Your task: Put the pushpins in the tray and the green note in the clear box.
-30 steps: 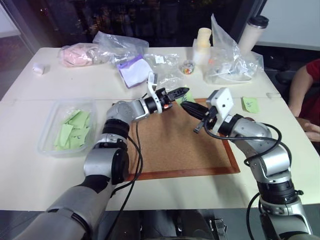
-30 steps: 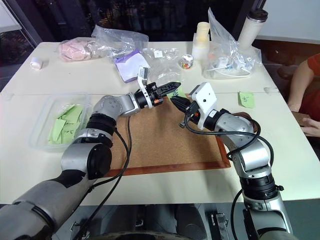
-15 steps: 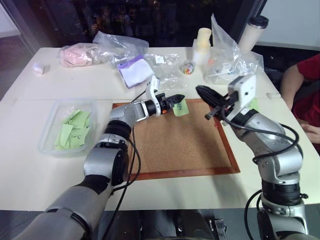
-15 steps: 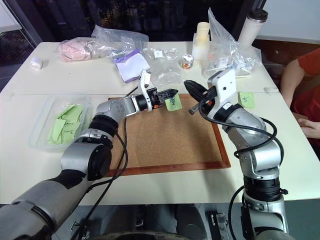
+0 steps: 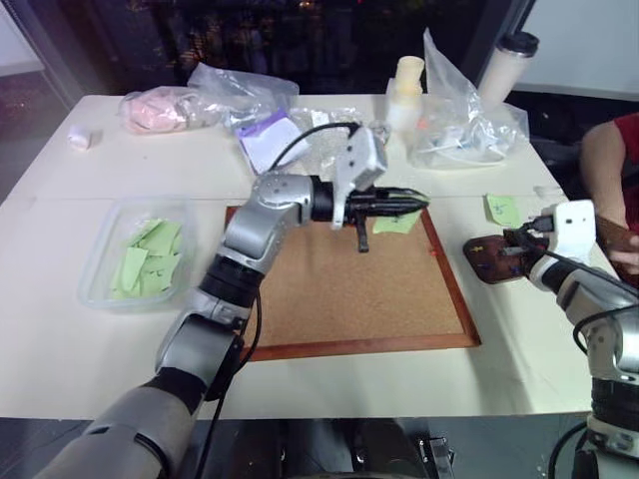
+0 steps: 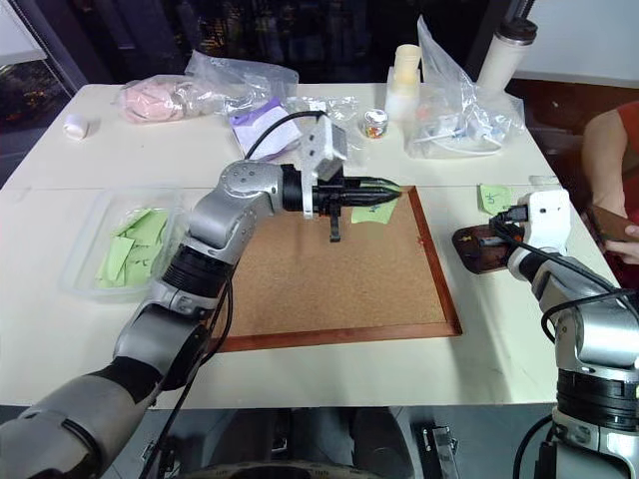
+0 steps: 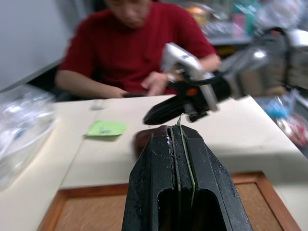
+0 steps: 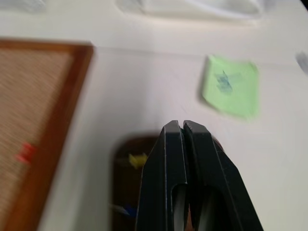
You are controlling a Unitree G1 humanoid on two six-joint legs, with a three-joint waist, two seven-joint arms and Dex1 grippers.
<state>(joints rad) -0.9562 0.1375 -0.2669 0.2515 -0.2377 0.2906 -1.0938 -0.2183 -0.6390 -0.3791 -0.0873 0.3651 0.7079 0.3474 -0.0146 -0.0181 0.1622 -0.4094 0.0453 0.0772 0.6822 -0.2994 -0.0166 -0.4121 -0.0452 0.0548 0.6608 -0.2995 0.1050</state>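
Note:
My left gripper (image 5: 419, 203) hangs over the far right part of the corkboard (image 5: 339, 294), pointing right and shut on the green note (image 5: 397, 224). The note's thin edge shows between its fingers (image 7: 163, 159) in the left wrist view. The small dark tray (image 5: 477, 261) sits on the table just right of the corkboard. My right gripper (image 5: 515, 245) is shut just above it, and I see nothing between its fingers (image 8: 166, 159). A yellow pushpin (image 8: 137, 159) and a blue one (image 8: 122, 209) lie in the tray, and a red one (image 8: 24, 153) is on the corkboard. The clear box (image 5: 92, 264) stands far left.
Several green notes lie in the clear box. Another green note (image 5: 501, 210) lies on the table behind the tray. Clear plastic bags (image 5: 464, 120), a bottle (image 5: 404, 90) and a cup (image 5: 507, 62) crowd the back. A person in red (image 5: 611, 160) sits at the right edge.
My right gripper swung right and down, from over the corkboard to above the tray. My left gripper rolled over and drew back to the right, carrying the green note along.

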